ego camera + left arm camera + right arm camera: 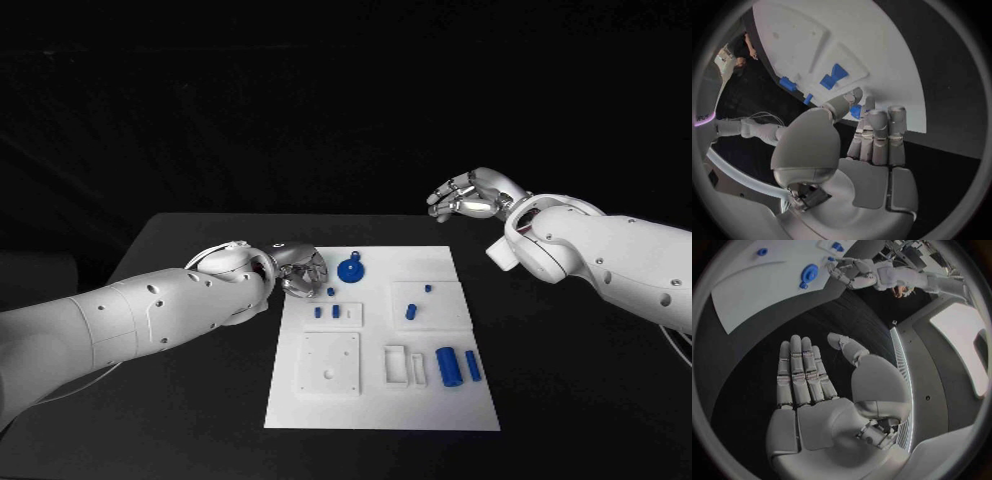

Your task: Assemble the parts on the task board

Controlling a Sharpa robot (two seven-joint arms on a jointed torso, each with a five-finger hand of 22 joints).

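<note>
left hand (296,270) at task board (433,415) left edge, fingers part open near small blue part (856,111), presumably for seating | right hand (469,197) beyond board's far corner, fingers spread, holding nothing, likely waiting

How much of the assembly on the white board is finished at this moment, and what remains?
Little looks finished: blue parts lie loose on the task board, beside a round blue piece near its far edge. The left hand is at the board's left edge, fingers near a small blue part; whether it grips it is unclear. The right hand is open above bare table. Most placing remains.
</note>
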